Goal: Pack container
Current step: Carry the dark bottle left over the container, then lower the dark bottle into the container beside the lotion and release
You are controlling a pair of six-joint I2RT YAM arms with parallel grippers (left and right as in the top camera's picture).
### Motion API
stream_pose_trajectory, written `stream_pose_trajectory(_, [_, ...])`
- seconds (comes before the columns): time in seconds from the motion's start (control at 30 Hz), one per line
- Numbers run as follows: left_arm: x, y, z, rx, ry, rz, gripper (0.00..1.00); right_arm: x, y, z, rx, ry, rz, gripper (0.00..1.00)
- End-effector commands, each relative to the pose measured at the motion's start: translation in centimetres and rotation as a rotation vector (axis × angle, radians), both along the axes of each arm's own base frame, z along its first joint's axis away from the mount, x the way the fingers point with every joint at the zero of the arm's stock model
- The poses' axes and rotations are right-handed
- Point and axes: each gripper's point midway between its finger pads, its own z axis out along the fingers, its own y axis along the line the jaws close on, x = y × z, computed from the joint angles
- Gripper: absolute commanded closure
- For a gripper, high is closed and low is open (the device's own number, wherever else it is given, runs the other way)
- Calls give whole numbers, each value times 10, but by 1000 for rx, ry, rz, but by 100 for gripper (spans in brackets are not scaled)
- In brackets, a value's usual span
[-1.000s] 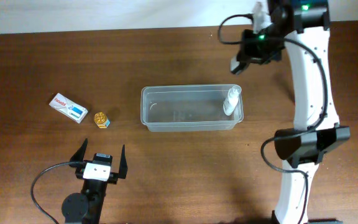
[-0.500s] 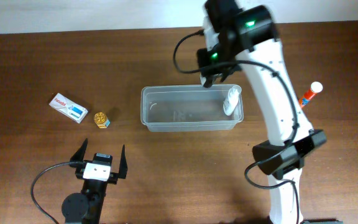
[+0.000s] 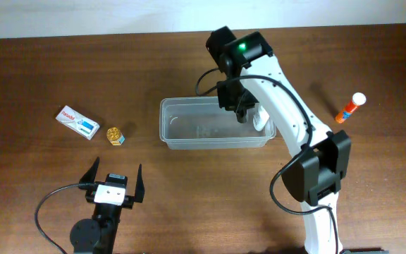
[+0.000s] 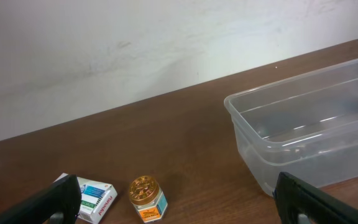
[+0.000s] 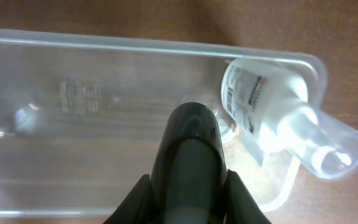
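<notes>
**Right hand over the container, load poised above the floor**

The right hand (image 3: 238, 107) hangs directly above the clear container (image 3: 189, 144), jaws pinched, by the look of it, on a dark cylinder (image 5: 190, 149) whose rounded end points down into it. The container sits mid-surface, and its long axis runs from the end facing the gold-lidded jar (image 3: 115, 135) to the end facing the orange glue stick (image 3: 349, 107). A white bottle (image 5: 260, 93) leans in the glue-stick end, just beside the cylinder. The bare floor stretches away toward the jar end, so I judge any drop wants to land on that side of the bottle. The left hand (image 3: 115, 178) is spread wide with nothing in it, well apart from the container on the side of the jar and the small white box (image 3: 76, 121). The right arm is plainly the nearer one.
</notes>
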Motion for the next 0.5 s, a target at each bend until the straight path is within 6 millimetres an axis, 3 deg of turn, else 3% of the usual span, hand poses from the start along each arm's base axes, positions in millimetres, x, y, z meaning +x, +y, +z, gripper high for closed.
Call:
stream_pose_trajectory(0.0, [0, 2, 0, 12, -3, 10, 1, 5, -4, 1, -10, -48, -25, 81])
stream_pose_trajectory(0.47, [0, 2, 0, 12, -3, 10, 1, 12, -16, -28, -81, -75, -69, 80])
